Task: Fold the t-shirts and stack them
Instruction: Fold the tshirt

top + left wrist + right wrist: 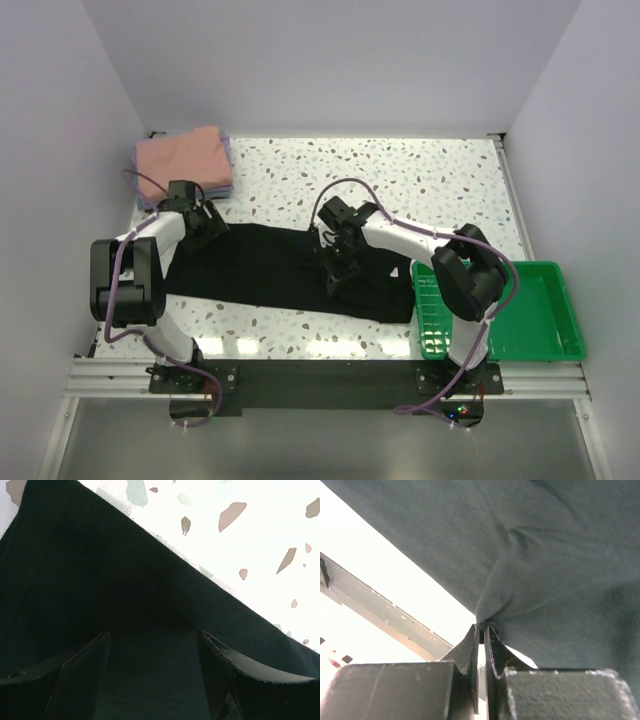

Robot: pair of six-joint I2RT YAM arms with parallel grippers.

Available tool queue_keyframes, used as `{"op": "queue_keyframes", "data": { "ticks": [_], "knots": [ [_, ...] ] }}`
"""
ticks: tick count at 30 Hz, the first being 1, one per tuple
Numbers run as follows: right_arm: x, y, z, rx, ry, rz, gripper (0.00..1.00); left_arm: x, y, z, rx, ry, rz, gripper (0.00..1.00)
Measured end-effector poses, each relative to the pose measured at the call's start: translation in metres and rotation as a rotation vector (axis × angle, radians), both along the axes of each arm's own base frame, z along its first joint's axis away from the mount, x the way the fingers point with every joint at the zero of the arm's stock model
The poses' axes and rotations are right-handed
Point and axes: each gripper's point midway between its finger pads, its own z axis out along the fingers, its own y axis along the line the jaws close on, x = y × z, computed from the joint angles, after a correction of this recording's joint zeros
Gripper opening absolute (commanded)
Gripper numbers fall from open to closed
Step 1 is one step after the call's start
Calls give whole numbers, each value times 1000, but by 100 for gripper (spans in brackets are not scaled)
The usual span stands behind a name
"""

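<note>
The black t-shirt (280, 272) lies spread across the middle of the speckled table (400, 170). My left gripper (205, 228) is over its far left end, jaws open with black cloth (150, 645) lying between the fingers (225, 665). My right gripper (335, 268) is over the shirt's middle-right part and is shut on a pinch of the black cloth (520, 580), which bunches at the fingertips (481, 629). A folded salmon-pink shirt (182, 160) tops a stack at the back left, with a lavender one (230, 165) showing beneath it.
A green plastic tray (520, 310) stands at the front right, next to the right arm's base. Metal rails (320, 375) run along the near table edge. White walls enclose the table on the left, back and right.
</note>
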Motion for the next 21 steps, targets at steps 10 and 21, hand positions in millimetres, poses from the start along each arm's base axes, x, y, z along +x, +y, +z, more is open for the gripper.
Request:
{"op": "queue_keyframes", "data": {
  "ticks": [10, 21],
  "knots": [
    [-24, 13, -6, 6, 68, 55, 0, -1, -1, 0, 4, -15, -26, 75],
    [-10, 28, 7, 32, 42, 28, 44, -3, 12, 2, -56, -36, 12, 76]
  ]
}}
